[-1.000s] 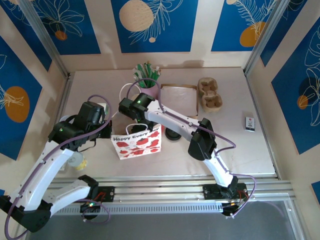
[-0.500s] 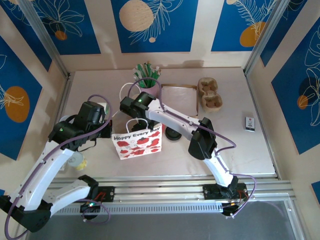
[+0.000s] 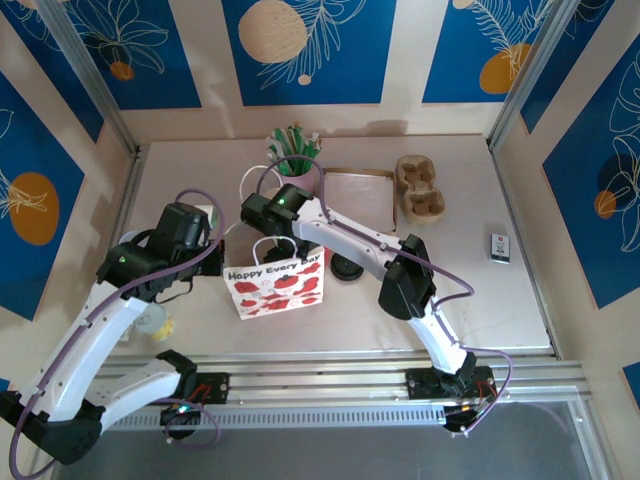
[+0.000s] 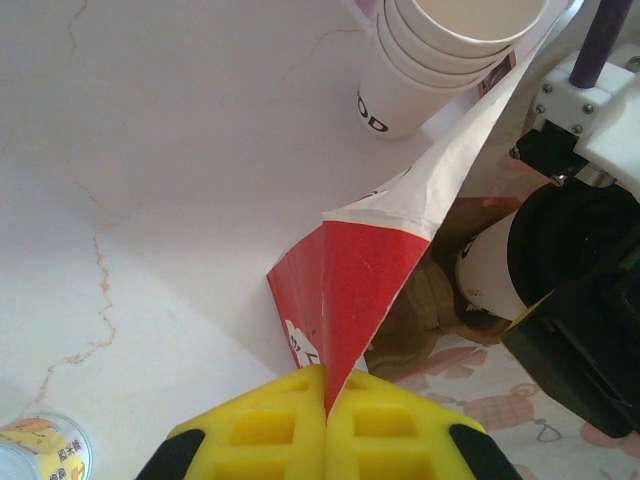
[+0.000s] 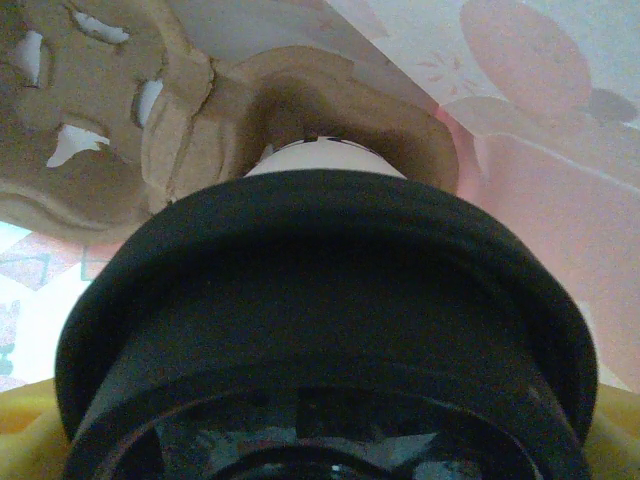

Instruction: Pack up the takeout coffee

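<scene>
Inside the strawberry gift bag [image 3: 275, 288] on the table [image 3: 470, 300], the takeout coffee [image 5: 320, 300] sits w/ its white wall down in a pocket of a brown pulp carrier [image 5: 190, 120], black lid up. R fingers [image 5: 22, 432] are spread wide either side of the lid; can't tell if they press it. L fingers [image 4: 262, 430] are pressed together, pinching the bag's left rim corner, paper taut. Stack of lidless white cups [image 4: 440, 60] just beyond that rim. Second pulp carrier [image 3: 420, 188] well behind-right of bag. Loose black lids [image 3: 347, 268] just right of bag.
</scene>
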`<action>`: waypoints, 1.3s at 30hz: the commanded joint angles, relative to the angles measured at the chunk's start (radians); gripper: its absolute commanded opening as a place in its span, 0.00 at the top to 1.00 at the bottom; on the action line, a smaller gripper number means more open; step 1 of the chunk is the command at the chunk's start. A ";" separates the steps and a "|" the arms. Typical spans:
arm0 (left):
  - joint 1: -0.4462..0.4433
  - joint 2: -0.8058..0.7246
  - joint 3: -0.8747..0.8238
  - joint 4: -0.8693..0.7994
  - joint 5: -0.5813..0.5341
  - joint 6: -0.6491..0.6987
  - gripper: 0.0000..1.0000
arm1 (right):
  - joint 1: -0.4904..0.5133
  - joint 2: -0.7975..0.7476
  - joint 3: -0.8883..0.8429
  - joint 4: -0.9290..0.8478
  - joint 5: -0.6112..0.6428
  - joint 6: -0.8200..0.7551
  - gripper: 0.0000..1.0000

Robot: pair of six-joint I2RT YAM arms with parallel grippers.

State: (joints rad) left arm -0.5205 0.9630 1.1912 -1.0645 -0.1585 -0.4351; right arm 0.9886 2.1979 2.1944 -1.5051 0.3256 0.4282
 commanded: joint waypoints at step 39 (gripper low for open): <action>-0.006 -0.023 0.006 -0.032 -0.026 0.014 1.00 | -0.025 -0.038 -0.088 -0.002 -0.014 0.021 0.12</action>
State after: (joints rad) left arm -0.5205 0.9630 1.1912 -1.0653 -0.1585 -0.4355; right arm 0.9867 2.1746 2.1304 -1.4494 0.3134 0.4286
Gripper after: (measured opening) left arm 0.045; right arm 0.877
